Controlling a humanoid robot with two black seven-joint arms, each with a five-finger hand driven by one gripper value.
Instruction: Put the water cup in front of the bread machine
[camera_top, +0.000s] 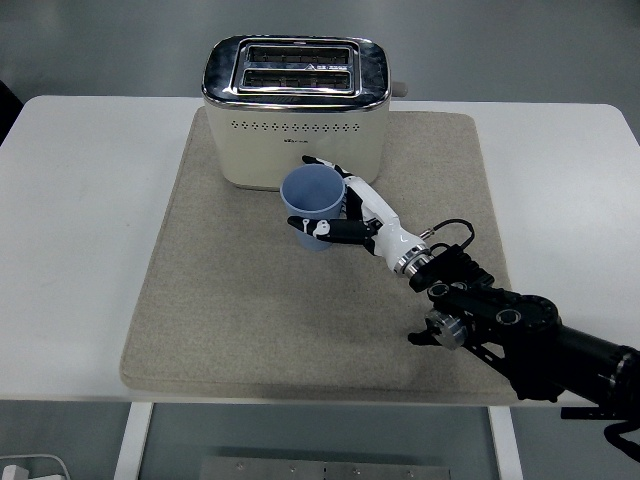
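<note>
A light blue water cup (313, 205) stands upright on the beige mat (240, 290), just in front of the cream bread machine (296, 105) with its chrome top. My right hand (345, 208) comes in from the lower right. Its white and black fingers are wrapped round the cup's right side, thumb across the front. The cup looks empty. The left arm is out of view.
The mat lies on a white table (80, 200). My black right forearm (510, 325) crosses the mat's lower right corner. A lever knob (400, 89) sticks out of the bread machine's right side.
</note>
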